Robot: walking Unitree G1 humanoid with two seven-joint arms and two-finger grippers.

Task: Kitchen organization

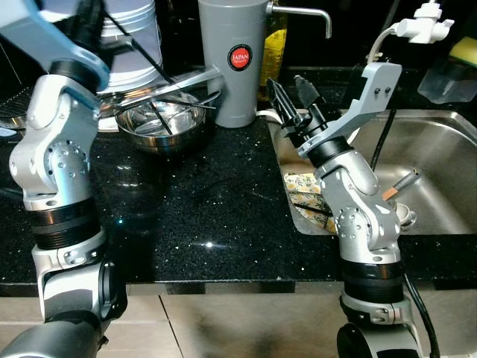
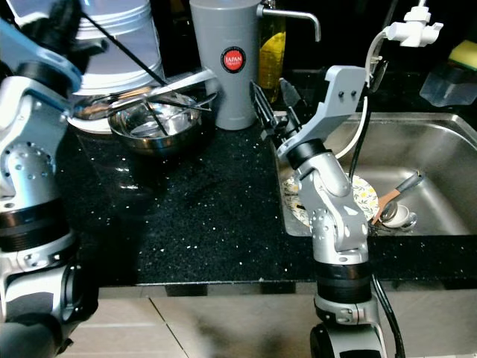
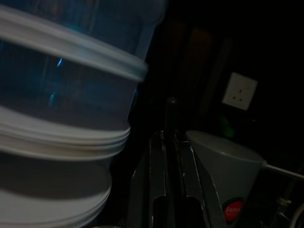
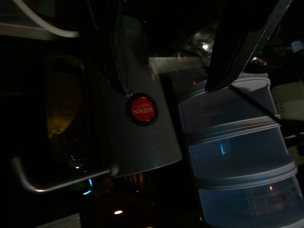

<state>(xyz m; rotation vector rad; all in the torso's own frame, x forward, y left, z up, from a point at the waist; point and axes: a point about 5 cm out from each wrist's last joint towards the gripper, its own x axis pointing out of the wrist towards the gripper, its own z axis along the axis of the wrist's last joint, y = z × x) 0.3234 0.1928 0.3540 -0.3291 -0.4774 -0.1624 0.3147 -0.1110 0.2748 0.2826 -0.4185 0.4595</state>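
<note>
A steel bowl (image 1: pixel 160 123) with several utensils in it sits on the black counter (image 1: pixel 201 216). Behind it are a stacked translucent container (image 1: pixel 134 37) and a tall grey jug (image 1: pixel 231 60) with a red label. My left gripper (image 1: pixel 216 72) is raised to the left of the bowl, shut, its tips by the stacked container. My right gripper (image 1: pixel 291 93) is open and holds nothing. It hovers just right of the jug, above the sink's left rim. A patterned plate (image 2: pixel 365 198) lies in the sink (image 1: pixel 440 142).
A wooden-handled utensil (image 1: pixel 399 183) and a small white cup (image 1: pixel 406 216) are in the sink near the plate. A white tap (image 1: pixel 425 26) hangs over the basin. A yellow bottle (image 1: pixel 274 45) stands behind the jug, and a sponge (image 1: pixel 463 48) lies at the far right.
</note>
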